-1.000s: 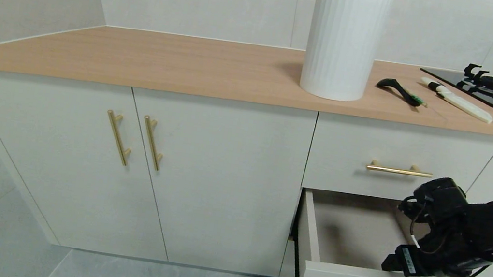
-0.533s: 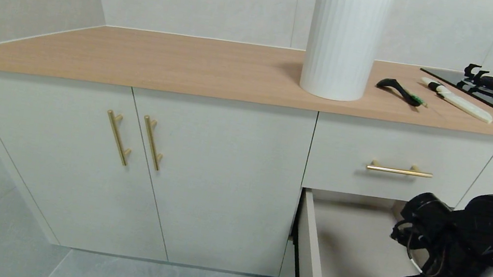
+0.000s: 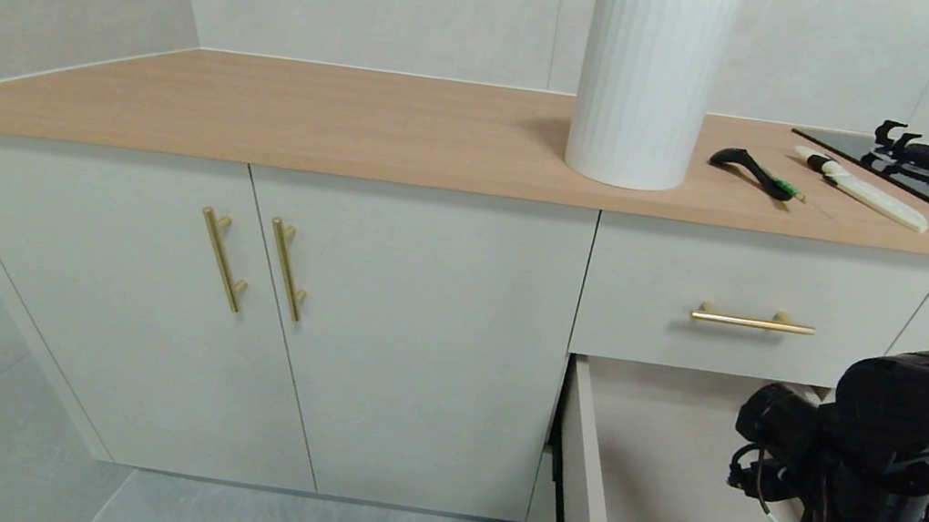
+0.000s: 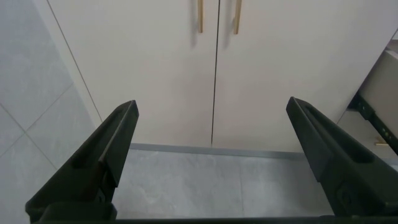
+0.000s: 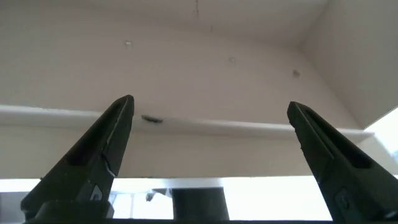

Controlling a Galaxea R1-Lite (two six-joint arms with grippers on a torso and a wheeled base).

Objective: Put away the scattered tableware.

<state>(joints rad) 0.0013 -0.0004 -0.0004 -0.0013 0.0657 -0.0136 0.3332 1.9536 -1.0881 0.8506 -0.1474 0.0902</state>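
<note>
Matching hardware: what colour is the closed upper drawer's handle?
Gold. The handle shows best in the head view.

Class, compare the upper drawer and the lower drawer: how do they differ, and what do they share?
The upper drawer is shut; the lower drawer is pulled out, its inside showing. The upper drawer's gold bar handle is visible; the lower drawer's front runs off the picture. The right pincer, open, hangs over the lower drawer, not the upper drawer. Both share a pale finish.
</note>
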